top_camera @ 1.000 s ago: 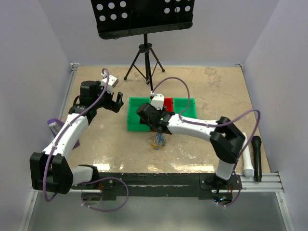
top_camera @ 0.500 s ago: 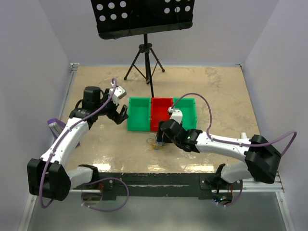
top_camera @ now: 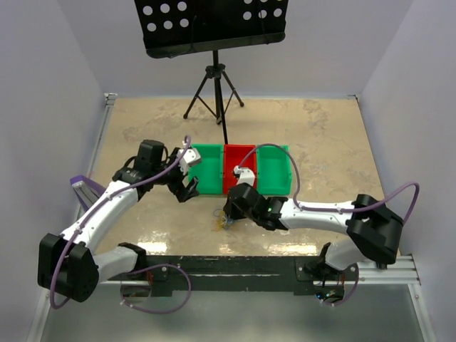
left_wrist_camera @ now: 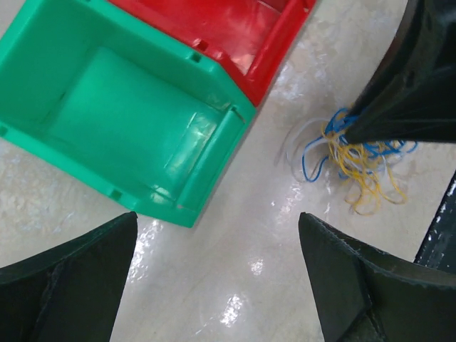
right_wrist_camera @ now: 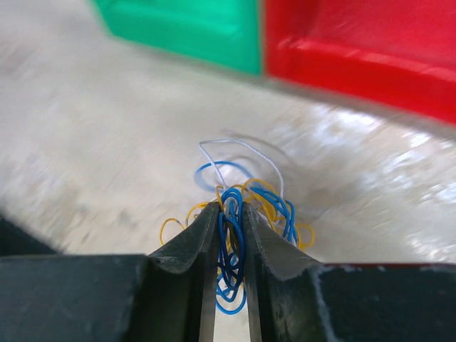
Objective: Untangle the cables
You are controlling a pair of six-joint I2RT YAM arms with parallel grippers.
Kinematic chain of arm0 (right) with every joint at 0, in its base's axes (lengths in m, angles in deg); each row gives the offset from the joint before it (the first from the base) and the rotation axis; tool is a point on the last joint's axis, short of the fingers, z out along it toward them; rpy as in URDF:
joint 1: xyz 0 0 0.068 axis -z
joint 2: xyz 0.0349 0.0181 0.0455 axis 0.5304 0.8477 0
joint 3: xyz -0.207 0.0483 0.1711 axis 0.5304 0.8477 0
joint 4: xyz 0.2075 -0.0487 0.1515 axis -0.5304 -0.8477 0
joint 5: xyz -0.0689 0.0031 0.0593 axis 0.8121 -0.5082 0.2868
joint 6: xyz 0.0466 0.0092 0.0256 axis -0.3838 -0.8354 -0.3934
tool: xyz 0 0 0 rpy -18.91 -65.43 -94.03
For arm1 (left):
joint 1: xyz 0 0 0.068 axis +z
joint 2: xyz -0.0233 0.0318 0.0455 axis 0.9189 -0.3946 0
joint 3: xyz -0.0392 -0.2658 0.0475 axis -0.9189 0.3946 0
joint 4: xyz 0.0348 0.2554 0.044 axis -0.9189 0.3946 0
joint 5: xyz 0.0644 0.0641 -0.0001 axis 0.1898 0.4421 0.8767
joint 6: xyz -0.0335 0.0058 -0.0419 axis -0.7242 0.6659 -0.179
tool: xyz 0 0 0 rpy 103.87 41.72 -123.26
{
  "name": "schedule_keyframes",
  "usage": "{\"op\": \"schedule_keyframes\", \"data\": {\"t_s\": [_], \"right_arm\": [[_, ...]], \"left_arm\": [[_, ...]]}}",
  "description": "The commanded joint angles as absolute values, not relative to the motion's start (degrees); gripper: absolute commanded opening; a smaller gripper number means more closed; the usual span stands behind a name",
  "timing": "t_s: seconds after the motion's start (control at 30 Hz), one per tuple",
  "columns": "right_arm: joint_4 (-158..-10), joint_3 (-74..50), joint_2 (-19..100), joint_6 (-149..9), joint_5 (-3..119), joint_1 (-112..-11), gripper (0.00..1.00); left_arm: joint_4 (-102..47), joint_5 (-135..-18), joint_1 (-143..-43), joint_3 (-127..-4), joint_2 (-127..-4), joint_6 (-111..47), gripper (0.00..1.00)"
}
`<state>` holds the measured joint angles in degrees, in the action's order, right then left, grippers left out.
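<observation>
Blue loops of the cables (right_wrist_camera: 229, 249) are pinched in my right gripper (right_wrist_camera: 229, 212), jaws almost together. The clump lies on the table (right_wrist_camera: 85, 142), just in front of the red bin (right_wrist_camera: 356, 50). Nearby, my left gripper (left_wrist_camera: 217, 221) hovers with jaws wide, empty.

Step, I reckon: anchoring the clump. Next, left needs one free yellow or white strand, drawn sideways.

Can't tell if yellow is pinched too. From the left wrist, my right finger covers part of the clump.
</observation>
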<state>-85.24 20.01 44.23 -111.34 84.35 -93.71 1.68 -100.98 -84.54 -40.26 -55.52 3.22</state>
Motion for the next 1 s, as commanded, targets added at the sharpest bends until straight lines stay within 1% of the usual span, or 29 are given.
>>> {"op": "schedule_keyframes", "data": {"t_s": [0.0,0.07,0.13,0.2,0.23,0.33,0.37,0.47,0.53,0.73,0.87,0.97], "right_arm": [[-82.03,22.92,37.06,-112.52,79.39,-97.6,0.21],[-80.8,25.38,33.98,-114.1,77.45,-97.69,0.21],[-81.58,26.36,33.0,-115.51,77.79,-97.69,0.25],[-83.43,26.45,34.22,-116.47,79.2,-97.69,0.42],[-85.52,26.27,35.19,-117.0,79.9,-97.69,0.48],[-85.37,27.32,36.25,-117.79,79.91,-97.69,0.61],[-84.93,27.59,35.99,-117.8,79.65,-97.69,0.63],[-87.2,27.5,33.8,-118.32,81.04,-97.69,0.64],[-90.71,27.59,30.64,-119.46,82.8,-97.69,0.62],[-96.35,31.01,18.43,-123.33,82.99,-97.69,0.62],[-98.55,32.95,14.64,-126.05,82.63,-97.69,0.6],[-99.43,33.91,12.88,-127.11,82.54,-97.69,0.58]], "left_arm": [[2.55,-100.68,-88.55,-40.19,-55.54,6.01,1.0],[2.73,-99.89,-90.13,-40.36,-56.42,6.19,1.0],[3.43,-99.28,-92.59,-40.63,-57.04,6.8,1.0],[3.87,-98.31,-95.05,-40.45,-57.48,7.33,1.0],[4.13,-97.7,-96.19,-40.37,-57.92,7.51,1.0],[4.48,-96.37,-98.57,-40.45,-59.41,7.77,1.0],[4.49,-96.2,-99.01,-40.63,-59.94,7.77,1.0],[4.57,-95.93,-100.15,-40.89,-60.82,7.86,1.0],[4.4,-95.49,-101.21,-40.98,-61.7,8.03,1.0],[3.08,-94.79,-104.46,-42.29,-65.91,9.7,1.0],[1.68,-95.58,-106.22,-43.79,-69.43,10.93,1.0],[-0.08,-98.3,-107.1,-44.32,-71.01,11.55,0.99]]}}
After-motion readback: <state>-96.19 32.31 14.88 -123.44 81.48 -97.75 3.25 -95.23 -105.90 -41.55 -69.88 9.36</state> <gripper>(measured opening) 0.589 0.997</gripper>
